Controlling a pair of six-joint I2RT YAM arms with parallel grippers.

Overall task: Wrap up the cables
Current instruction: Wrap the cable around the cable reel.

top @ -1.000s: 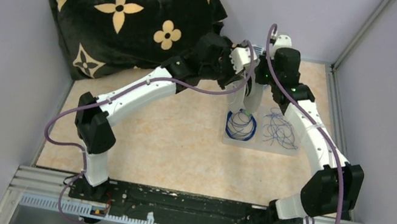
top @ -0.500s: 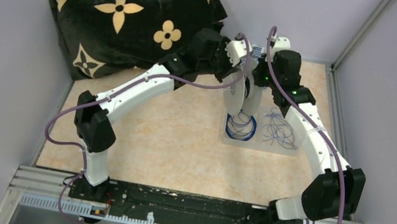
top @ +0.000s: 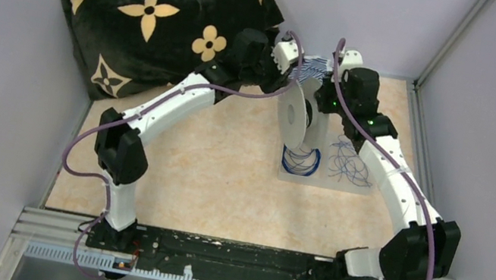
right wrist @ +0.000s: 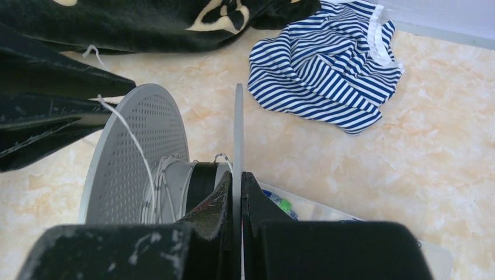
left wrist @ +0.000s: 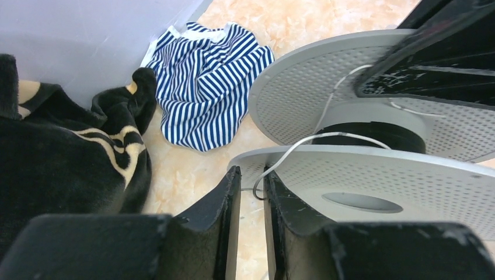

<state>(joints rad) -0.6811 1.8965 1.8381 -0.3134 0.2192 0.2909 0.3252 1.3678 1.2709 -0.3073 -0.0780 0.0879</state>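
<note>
Between right pincer [right wrist: 237, 182] tips, spool flange [right wrist: 238, 128]

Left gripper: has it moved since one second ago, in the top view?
Yes. The left gripper has moved up the picture, toward the back wall and farther from the blue coil.

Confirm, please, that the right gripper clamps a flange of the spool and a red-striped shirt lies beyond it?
Not quite: the shirt is blue-and-white striped, not red, as the right wrist view shows. The right gripper does clamp a flange of the spool, with the shirt lying beyond it.
</note>
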